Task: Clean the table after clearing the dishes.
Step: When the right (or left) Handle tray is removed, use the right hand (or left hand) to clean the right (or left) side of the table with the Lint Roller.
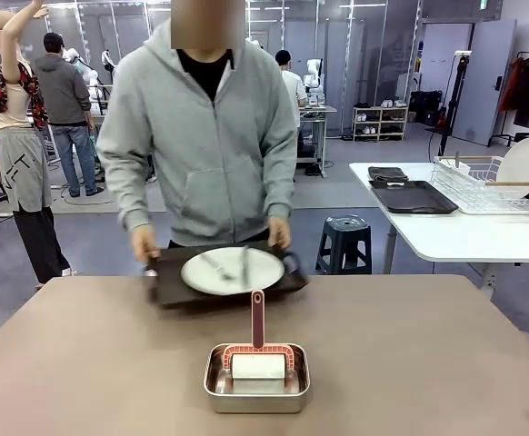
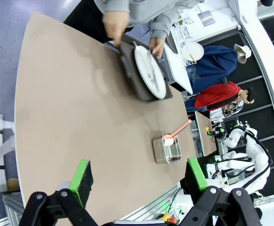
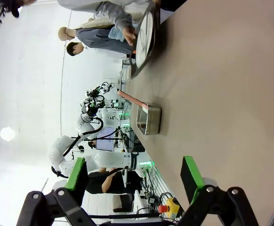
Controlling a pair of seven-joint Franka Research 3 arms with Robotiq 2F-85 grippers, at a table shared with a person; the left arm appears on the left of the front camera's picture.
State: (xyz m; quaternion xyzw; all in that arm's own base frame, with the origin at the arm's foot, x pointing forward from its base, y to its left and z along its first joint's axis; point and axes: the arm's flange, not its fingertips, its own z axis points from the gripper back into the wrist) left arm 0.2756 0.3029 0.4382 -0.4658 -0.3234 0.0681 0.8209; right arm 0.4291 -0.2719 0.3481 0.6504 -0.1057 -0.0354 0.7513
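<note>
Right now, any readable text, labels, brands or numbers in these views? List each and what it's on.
None readable.
table, tray, plate: no print visible.
steel pan, pink-handled tool: no label visible.
left gripper, right gripper: no legible marking.
Anything farther off in the room is too small or blurred to read.

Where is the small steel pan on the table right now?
In the front view the steel pan sits at the middle of the table, near the robot's edge, in front of the tray the person holds.
</note>
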